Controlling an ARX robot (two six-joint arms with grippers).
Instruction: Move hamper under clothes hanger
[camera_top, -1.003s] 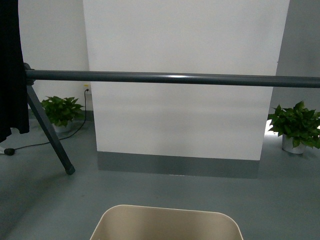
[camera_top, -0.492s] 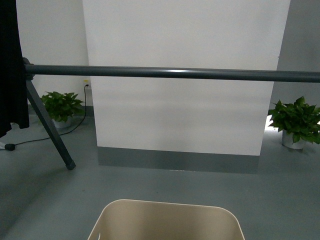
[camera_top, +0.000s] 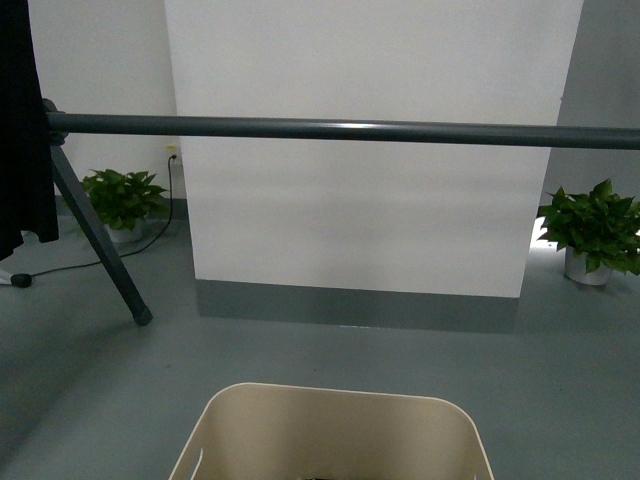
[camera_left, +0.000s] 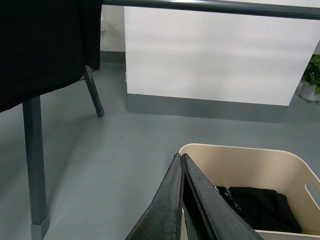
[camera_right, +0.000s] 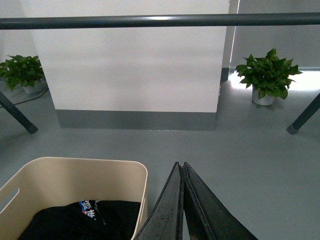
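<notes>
Beige plastic hamper (camera_top: 330, 435), rounded corners, slot handles: on grey floor (camera_top: 330, 350), low centre of front view, short of the dark grey metal clothes hanger bar (camera_top: 340, 130) running across overhead. Dark clothes w/ blue print (camera_right: 85, 215) inside.
Left gripper (camera_left: 181, 159): jaws pressed together, nothing between, at hamper's left rim.
Right gripper (camera_right: 180, 166): same, blades closed, empty, just beside right rim.
Black garment (camera_left: 40, 45): hangs at bar's left end, beside angled leg (camera_top: 100, 245).
Step, as I judge: push hamper fwd under bar. Keep both sides even so it doesn't skew; stay clear of left leg; stop when rim sits beneath bar.
</notes>
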